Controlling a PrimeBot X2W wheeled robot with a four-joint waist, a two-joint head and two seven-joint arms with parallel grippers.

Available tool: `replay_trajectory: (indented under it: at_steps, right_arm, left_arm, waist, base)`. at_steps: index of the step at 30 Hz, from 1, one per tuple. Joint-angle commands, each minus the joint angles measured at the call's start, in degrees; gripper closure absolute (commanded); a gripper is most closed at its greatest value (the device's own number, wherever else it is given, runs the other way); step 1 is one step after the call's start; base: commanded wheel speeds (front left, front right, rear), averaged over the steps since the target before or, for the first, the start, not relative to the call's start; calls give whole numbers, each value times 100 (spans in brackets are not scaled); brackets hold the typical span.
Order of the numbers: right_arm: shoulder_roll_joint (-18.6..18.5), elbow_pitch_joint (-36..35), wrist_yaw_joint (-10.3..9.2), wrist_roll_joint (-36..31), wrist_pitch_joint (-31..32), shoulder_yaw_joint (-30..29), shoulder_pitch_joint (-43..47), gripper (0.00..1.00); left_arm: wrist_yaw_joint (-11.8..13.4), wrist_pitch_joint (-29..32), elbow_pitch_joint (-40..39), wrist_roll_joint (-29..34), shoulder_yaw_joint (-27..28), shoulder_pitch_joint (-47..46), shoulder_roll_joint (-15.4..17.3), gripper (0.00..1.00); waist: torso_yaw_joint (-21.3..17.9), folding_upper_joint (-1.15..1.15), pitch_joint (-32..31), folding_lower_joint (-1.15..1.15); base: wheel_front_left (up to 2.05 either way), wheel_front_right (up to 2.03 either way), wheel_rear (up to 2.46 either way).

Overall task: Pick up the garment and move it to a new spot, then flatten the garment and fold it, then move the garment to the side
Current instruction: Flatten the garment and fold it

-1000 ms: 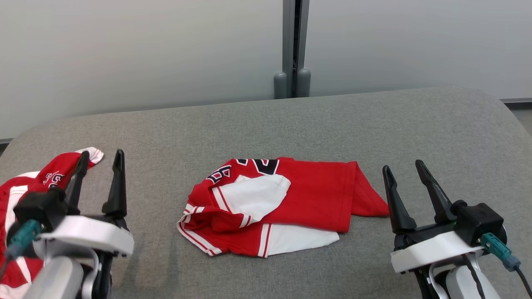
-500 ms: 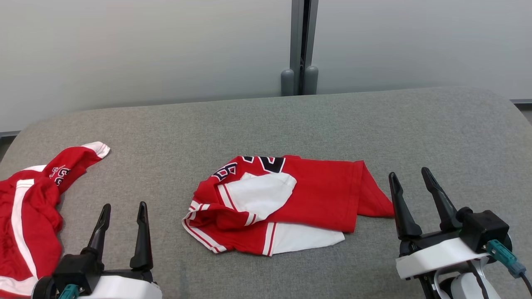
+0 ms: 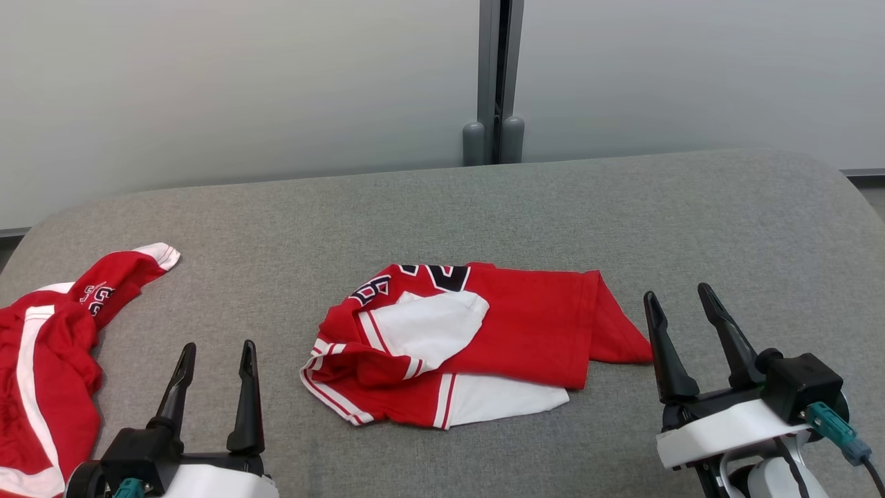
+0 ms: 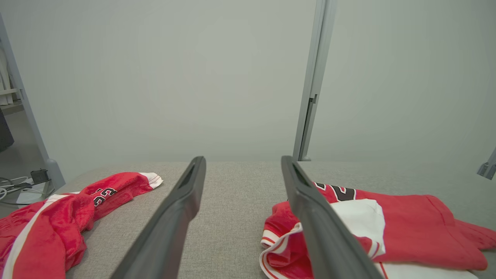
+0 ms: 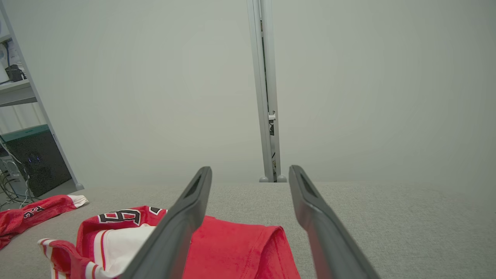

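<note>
A red and white jersey (image 3: pixel 470 342) with black numerals lies loosely folded in the middle of the grey table (image 3: pixel 442 214); it also appears in the left wrist view (image 4: pixel 379 228) and the right wrist view (image 5: pixel 186 240). A second red and white garment (image 3: pixel 48 346) lies crumpled at the table's left edge, also seen as a garment (image 4: pixel 58 217) from the left wrist. My left gripper (image 3: pixel 218 348) stands open at the lower left, between the two garments, holding nothing. My right gripper (image 3: pixel 676 292) stands open just right of the folded jersey's red corner, also empty.
A pale partition wall with a grey post (image 3: pixel 492 83) rises behind the table. The table's far half and right side are bare grey fabric. Shelving and cables (image 5: pixel 23 155) stand off the table's left end.
The left gripper has drawn back and down from beside the crumpled garment to the lower left. The camera shifted slightly. The right gripper and folded jersey stay put.
</note>
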Motion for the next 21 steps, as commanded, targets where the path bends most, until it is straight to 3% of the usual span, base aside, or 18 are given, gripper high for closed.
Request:
replay_trajectory:
  at_steps: [1, 21]
  right_arm:
    - [-25, 20, 3, -22, -28, 1, -13, 0]
    - [-11, 11, 3, -1, -28, 3, -15, 0]
  left_arm:
    - [-39, -3, 11, 58, 45, 15, -18, 0]
    - [-217, -3, 34, 301, 239, 60, -205, 0]
  waist:
    - [-5, 0, -2, 0]
    - [-17, 0, 16, 0]
  base:
    - [0, 0, 0]
    - [0, 0, 0]
